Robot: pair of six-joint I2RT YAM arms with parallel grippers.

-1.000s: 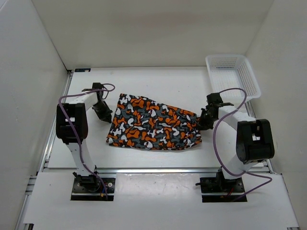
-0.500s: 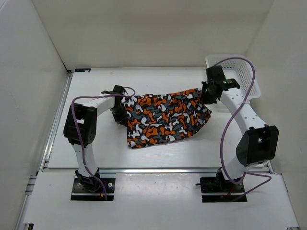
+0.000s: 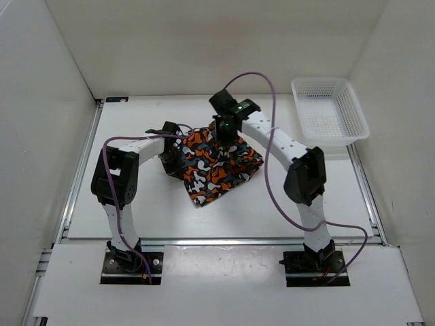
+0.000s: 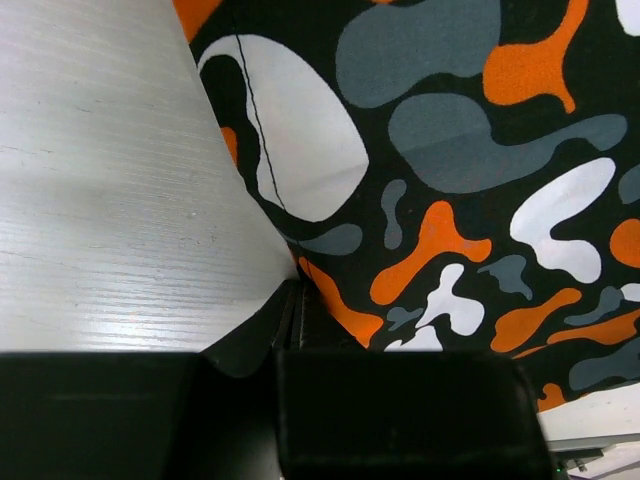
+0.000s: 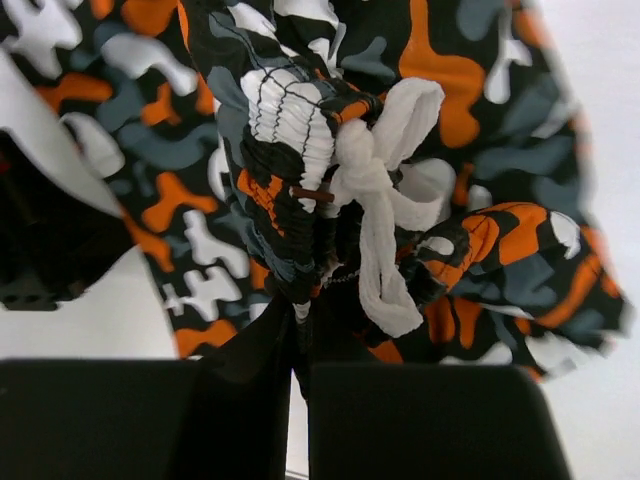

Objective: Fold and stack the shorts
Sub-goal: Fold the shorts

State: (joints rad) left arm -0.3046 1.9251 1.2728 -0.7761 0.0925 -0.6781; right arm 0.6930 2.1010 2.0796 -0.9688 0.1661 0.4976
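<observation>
Centrally on the white bench [image 3: 136,204], well to the left of the white plastic mesh basket [image 3: 329,109], sits a bunched pair of soft camouflage shorts [image 3: 216,170] in orange, black, grey and white. The left tool [image 3: 170,155] is clamped on the shorts' edge farthest from the basket. The right tool [image 3: 224,141], nearer the basket, pinches the gathered waistband beside the knotted white drawstring [image 5: 385,200].

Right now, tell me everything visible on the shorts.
The shorts are soft fabric in orange, black, grey and white camouflage blotches, bunched mid-fold near the middle of the table. The right gripper is shut on the gathered waistband beside the looped white drawstring; the left gripper is shut on the left edge. The lower part rests on the table.
</observation>
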